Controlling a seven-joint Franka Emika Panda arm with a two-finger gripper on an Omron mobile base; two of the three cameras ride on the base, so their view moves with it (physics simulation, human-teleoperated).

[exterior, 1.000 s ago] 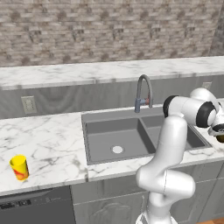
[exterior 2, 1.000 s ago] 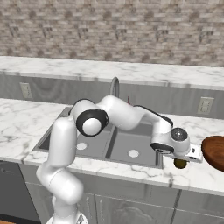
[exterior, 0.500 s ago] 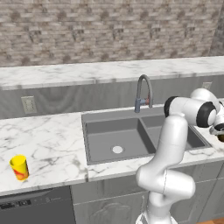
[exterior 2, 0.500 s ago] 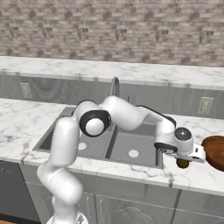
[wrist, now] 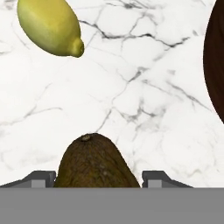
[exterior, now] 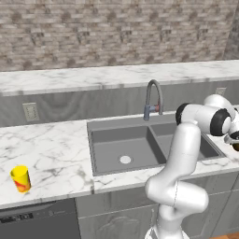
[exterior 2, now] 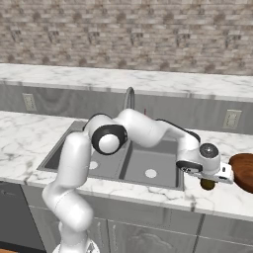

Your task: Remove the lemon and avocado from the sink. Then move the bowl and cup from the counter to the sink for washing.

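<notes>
Your two-finger gripper (wrist: 98, 177) is clamped on the dark green rounded avocado (wrist: 96, 162) above the marble worktop (wrist: 144, 100), yellow-green oval lemon (wrist: 50, 27) nearby, reddish-brown wooden bowl (wrist: 215, 65) beside.

This was a home kitchen, rendered rather than filmed. A white marble counter (exterior: 56, 149) ran along a stone-tile backsplash (exterior: 93, 32) and held a grey double-basin sink (exterior: 122, 144) with a curved metal faucet (exterior: 153, 95). Grey cabinet fronts (exterior 2: 148, 232) and a dishwasher panel (exterior: 37, 221) sat below, with wall outlets (exterior: 30, 111) behind.
</notes>
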